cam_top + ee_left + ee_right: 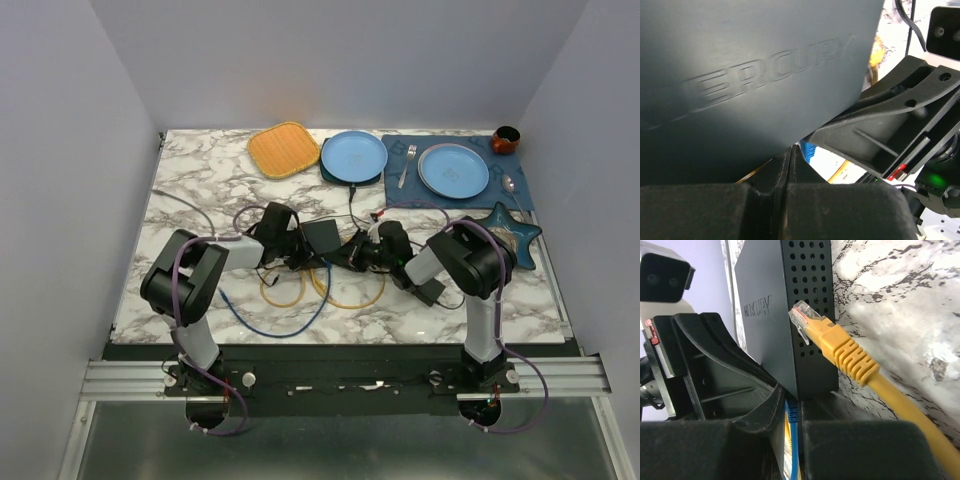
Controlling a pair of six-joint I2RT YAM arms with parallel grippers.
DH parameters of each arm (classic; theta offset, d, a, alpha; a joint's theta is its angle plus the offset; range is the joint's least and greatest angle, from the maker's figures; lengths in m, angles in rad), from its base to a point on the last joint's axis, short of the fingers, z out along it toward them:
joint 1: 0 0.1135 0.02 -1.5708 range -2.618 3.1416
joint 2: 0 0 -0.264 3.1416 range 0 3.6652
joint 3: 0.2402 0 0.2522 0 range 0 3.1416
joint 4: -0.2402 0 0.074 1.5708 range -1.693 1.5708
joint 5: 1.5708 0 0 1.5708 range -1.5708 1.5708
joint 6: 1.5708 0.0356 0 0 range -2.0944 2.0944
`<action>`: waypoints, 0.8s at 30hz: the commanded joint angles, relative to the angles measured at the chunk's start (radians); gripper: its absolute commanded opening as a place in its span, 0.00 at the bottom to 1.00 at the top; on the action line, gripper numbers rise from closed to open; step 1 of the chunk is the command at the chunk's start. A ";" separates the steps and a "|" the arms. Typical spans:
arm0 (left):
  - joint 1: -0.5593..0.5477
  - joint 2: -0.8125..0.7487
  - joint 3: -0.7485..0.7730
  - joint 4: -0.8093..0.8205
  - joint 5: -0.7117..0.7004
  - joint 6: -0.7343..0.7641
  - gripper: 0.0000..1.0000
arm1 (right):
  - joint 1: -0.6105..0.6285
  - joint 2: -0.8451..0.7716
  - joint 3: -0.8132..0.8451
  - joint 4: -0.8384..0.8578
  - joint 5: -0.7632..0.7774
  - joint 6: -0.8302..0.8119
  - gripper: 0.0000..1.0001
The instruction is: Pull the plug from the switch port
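Top view: both arms reach inward over the marble surface (200, 205) and meet near its middle. The switch (322, 237) sits there between the left tool (290, 243) and the right tool (368, 252), both close against it. Loops of yellow cable (352, 298) and blue cable (285, 322) lie on the near side of the switch. At the far edge are an orange mat (284, 149), a blue plate (354, 155) and, further right, a second plate (453, 168) on a blue placemat (440, 200). Left wrist view: the matte face of the switch, lettered MERCURY, fills the upper left, tilted. The left tool's fingers (840, 210) are pressed together with no gap, tips just under the switch's lower edge. Cannot tell whether that edge is pinched. Right wrist view: the switch lies about flat, vented side toward the camera. The plug (830, 342), a yellow boot with a clear tip, is out of any port, its tip just beside the vented side. Its cable runs to the lower right over the marble. The right tool stands narrow, a thin slit between its pads (865, 450), with blue cable showing in the slit. Cannot tell whether it grips anything.
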 commanded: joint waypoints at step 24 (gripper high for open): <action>-0.057 -0.501 -0.103 0.055 -0.172 0.195 0.99 | 0.004 -0.706 0.086 -0.871 0.292 -0.493 0.01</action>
